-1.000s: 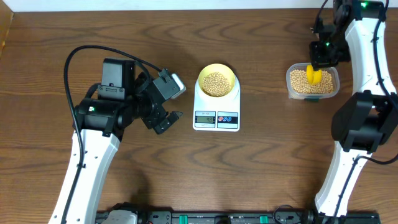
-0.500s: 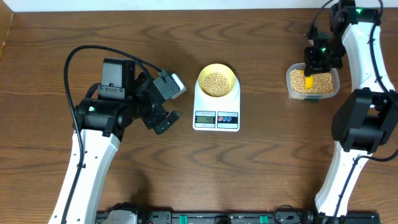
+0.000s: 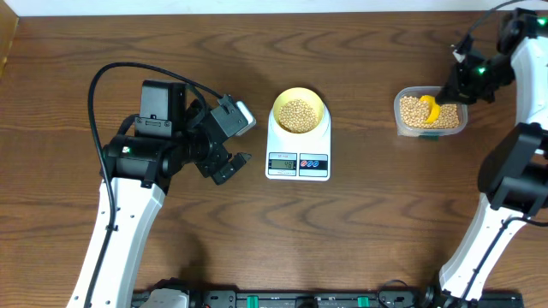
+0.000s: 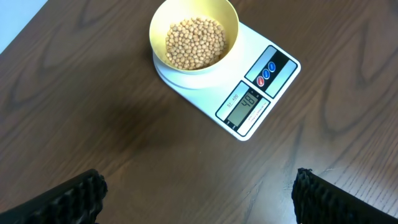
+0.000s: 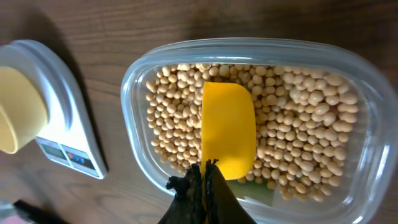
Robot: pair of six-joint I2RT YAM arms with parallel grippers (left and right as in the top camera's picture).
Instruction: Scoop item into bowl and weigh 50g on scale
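The beans (image 3: 298, 115) sit in two places when you look from overhead: one heap fills the pale-yellow bowl (image 3: 319, 103), which stands on the round platform of the white scale (image 3: 298, 162) near the middle of the table (image 3: 377, 222), and the rest lie in the clear tub (image 3: 399, 115) off to the right, well apart from the scale. In that view your left claw (image 3: 237, 141) hovers just left of the scale, released and wide, gripping nothing. Your right claw (image 3: 452, 89) reaches in over the tub's far right corner, where the yellow scoop (image 3: 431, 109) lies on the beans. From the left wrist you look down on the scale set at a slant, with the bowl (image 4: 231, 25) centred on its platform and roughly half full of beans (image 4: 194, 42). The grey display (image 4: 247, 102) is lit, though you cannot read the digits with confidence, and the red and blue buttons (image 4: 268, 68) sit beside it. The two black fingers (image 4: 71, 199) show only at the bottom corners, far apart, with bare table between them. From the right wrist the tub (image 5: 134, 81) fills the view, its beans (image 5: 298, 149) spread across the bottom, and the scoop (image 5: 229, 127) rests tipped on its side in them with its smooth back showing. The right claw (image 5: 204, 180) is clenched tight on the scoop's near end, and the scale (image 5: 68, 124) and bowl (image 5: 18, 112) peek in at the left edge.
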